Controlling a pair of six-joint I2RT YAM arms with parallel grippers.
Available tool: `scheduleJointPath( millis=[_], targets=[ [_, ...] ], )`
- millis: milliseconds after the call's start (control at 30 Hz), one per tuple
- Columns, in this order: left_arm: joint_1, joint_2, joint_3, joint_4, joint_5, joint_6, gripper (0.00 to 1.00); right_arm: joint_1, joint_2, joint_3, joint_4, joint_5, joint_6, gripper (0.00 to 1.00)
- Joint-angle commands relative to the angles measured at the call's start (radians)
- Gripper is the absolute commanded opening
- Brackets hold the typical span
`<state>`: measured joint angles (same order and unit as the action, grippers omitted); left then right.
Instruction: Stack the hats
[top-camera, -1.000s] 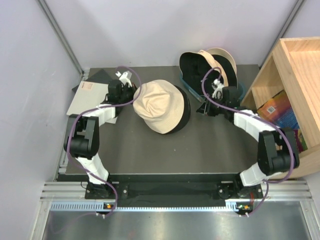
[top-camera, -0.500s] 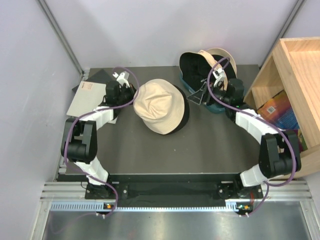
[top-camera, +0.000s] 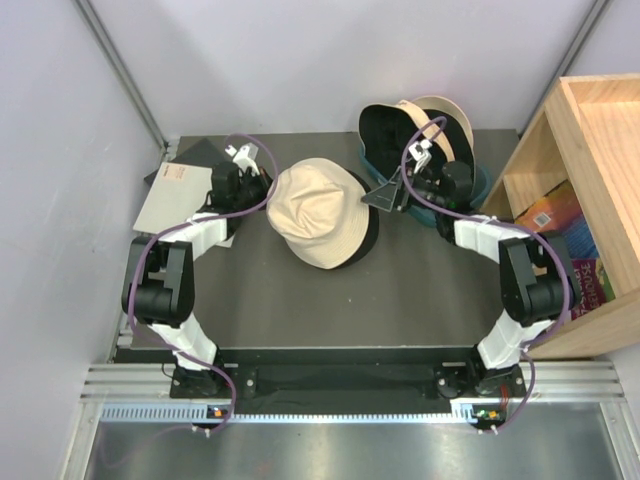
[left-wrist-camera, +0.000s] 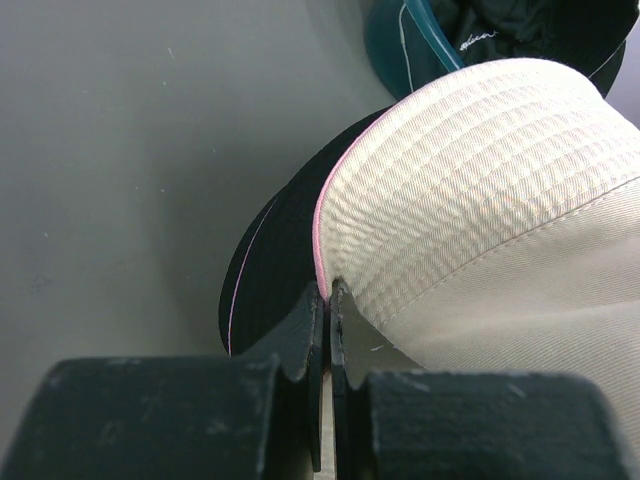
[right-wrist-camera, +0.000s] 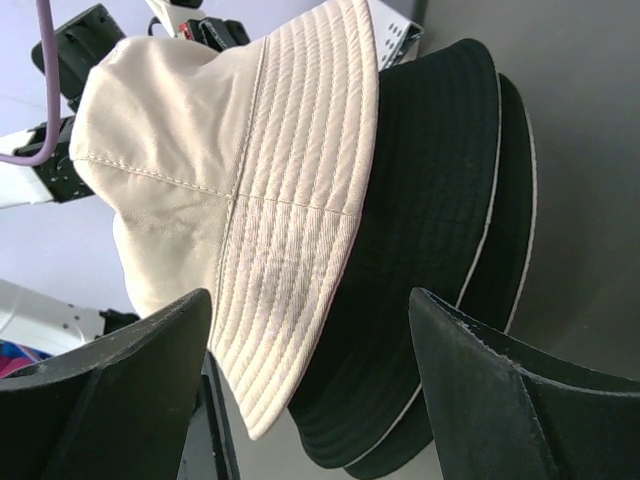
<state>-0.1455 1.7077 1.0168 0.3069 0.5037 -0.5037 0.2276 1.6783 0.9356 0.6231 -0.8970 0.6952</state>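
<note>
The cream hat (top-camera: 315, 212) sits crown up in the middle of the table (top-camera: 300, 310), on top of the black hats (right-wrist-camera: 440, 200). From my right wrist I can see two dark brims with pale edge lines sticking out beneath it on the right and near sides. A thin pink line runs along the edge of the cream brim.

My left pincer (top-camera: 265, 190) is at the hat's left side, its fingers pressed tight together on the cream brim, pinching the fabric right at that pink edge.

My right pincer (top-camera: 385, 196) is just right of the stack, pointing at it, with its fingers spread wide and the edge of the cream brim between them. It is not touching the hats.

Beyond my right pincer, at the far side of the table, a teal tub (left-wrist-camera: 395, 50) holds two more hats standing up, a far black hat (top-camera: 385, 130) on the left and a far cream hat (top-camera: 447, 120) on the right.

A wooden shelf (top-camera: 590, 120) stands off the table's right edge.
</note>
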Motion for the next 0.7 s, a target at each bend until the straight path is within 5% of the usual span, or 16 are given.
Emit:
scheduleJointPath(
  millis=[0,233,400,500,600,667],
  targets=[
    [-0.002,-0.062,-0.003,0.063,0.012,-0.009,0.0,0.036,0.024,-0.004,0.173,-0.062,0.07,0.79],
    [-0.002,-0.063,0.003,0.051,0.012,-0.002,0.0,0.052,0.089,-0.029,0.478,-0.102,0.288,0.76],
    [-0.002,-0.071,0.003,0.046,0.013,-0.001,0.0,0.067,0.129,-0.024,0.491,-0.097,0.31,0.71],
    [-0.002,-0.074,0.003,0.043,0.016,0.002,0.0,0.073,0.132,-0.023,0.483,-0.095,0.313,0.51],
    [-0.002,-0.079,0.003,0.043,0.019,0.001,0.0,0.076,0.129,-0.021,0.457,-0.097,0.303,0.08],
    [-0.002,-0.082,0.003,0.043,0.013,0.001,0.0,0.073,0.118,-0.014,0.379,-0.082,0.243,0.0]
  ],
)
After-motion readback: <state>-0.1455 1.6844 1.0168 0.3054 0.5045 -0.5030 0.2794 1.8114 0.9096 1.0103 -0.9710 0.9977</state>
